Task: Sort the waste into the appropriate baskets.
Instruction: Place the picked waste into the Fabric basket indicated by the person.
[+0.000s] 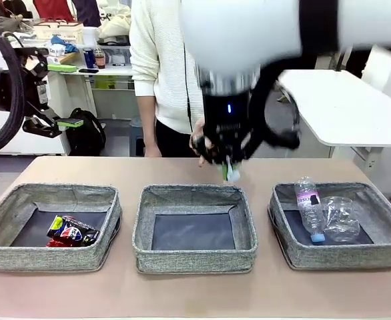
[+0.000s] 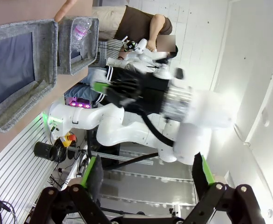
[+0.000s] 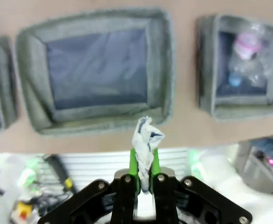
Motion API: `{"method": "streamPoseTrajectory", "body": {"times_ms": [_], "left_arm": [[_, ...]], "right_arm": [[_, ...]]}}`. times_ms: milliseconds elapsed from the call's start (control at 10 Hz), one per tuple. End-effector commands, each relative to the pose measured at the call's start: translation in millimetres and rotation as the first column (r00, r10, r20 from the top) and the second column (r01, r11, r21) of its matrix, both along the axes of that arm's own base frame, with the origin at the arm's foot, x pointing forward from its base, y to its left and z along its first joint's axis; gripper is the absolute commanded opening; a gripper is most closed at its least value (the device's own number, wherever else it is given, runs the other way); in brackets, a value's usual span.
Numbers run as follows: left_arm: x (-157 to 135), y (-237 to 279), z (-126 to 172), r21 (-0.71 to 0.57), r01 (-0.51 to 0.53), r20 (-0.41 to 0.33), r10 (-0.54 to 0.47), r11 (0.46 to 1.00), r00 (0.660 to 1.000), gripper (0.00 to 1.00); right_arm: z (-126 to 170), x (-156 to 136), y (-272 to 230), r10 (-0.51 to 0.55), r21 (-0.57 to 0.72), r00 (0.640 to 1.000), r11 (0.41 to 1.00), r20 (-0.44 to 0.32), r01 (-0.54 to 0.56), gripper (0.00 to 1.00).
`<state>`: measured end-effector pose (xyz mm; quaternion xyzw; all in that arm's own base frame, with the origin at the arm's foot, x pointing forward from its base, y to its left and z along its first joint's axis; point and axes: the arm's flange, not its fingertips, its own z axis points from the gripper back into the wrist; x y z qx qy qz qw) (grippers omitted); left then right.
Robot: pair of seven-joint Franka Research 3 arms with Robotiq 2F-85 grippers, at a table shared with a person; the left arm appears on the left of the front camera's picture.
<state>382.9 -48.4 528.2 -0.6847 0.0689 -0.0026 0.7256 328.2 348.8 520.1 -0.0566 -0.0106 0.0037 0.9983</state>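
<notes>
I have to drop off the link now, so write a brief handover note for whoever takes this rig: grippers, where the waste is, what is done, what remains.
Right gripper: shut on the paper wad, held above the table behind the middle basket.
Left gripper: open, holding nothing, raised off to the left.
Done: crushed cans in the left basket; bottle and plastic cup in the right basket.
Left: drop the wad, probably into the middle basket, which holds nothing yet.

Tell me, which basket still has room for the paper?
The middle basket is bare, between the left basket with crushed cans and the crowded right basket with bottle and cup. Bare table borders them.
</notes>
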Motion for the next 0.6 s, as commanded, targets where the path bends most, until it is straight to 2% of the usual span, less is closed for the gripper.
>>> {"method": "streamPoseTrajectory", "body": {"times_ms": [0,200,500], "left_arm": [[0,1,3,-0.011,-0.005,0.005,0.005,1.000,1.000,1.00],[0,1,3,-0.011,-0.005,0.005,0.005,1.000,1.000,1.00],[0,1,3,-0.011,-0.005,0.005,0.005,1.000,1.000,1.00]], "right_arm": [[-37,17,-9,0.059,0.085,0.998,0.994,0.022,-0.061,0.10],[-71,31,-9,0.100,0.159,0.993,0.983,-0.056,-0.090,0.10],[-69,34,-16,0.104,0.236,0.993,0.968,-0.059,-0.088,0.10]]}}
